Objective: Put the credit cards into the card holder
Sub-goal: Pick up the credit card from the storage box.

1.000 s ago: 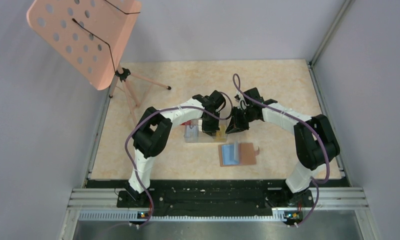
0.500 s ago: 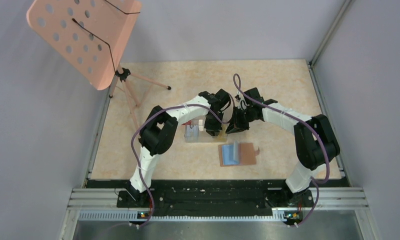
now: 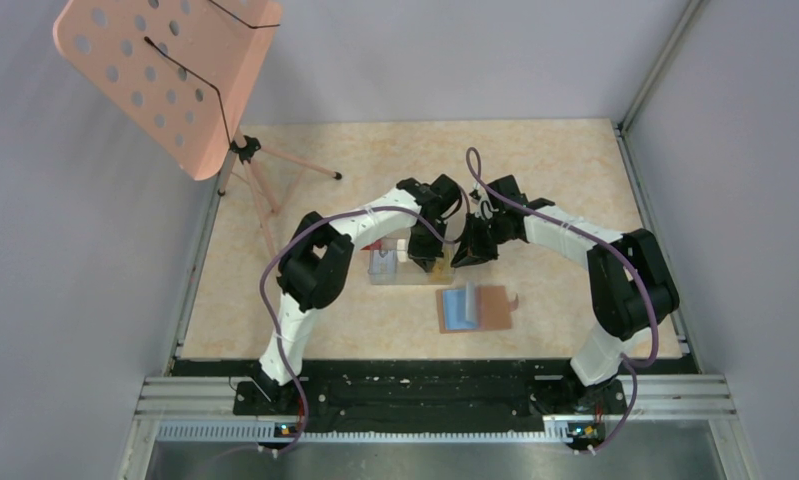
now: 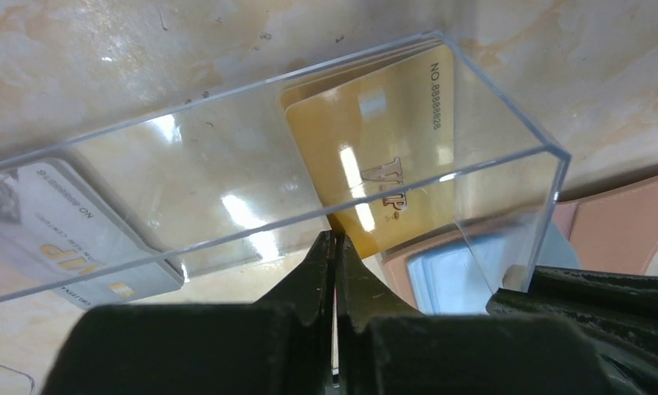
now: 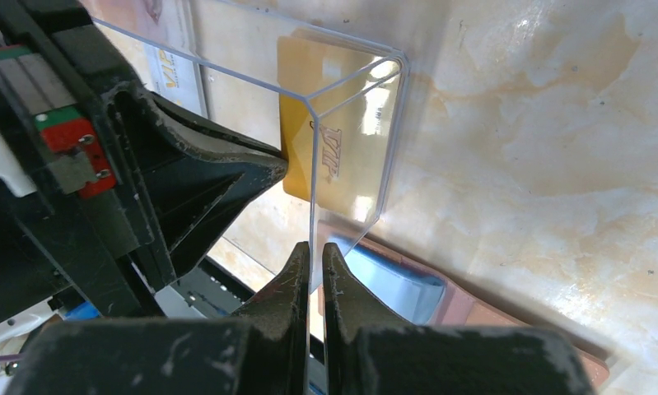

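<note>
Left gripper (image 4: 333, 247) is pinched closed, and its tips only touch the near edge of a yellow card (image 4: 383, 164). That card leans inside a clear box (image 4: 226, 90), directly ahead of the tips. A pale card (image 4: 70, 222) lies in the same box, off to the left of the fingers. Right gripper (image 5: 313, 255) is closed on the box's corner wall, bracing it. The open wallet (image 3: 480, 308) lies on the table (image 3: 555, 160) beside the box, below and to the right of the left gripper's tips.

Step in hand: drawing a card out of the box. Next move, as judged: grip the card and lift it clear of the wall without dragging the box, then carry it to the wallet's blue lining.
</note>
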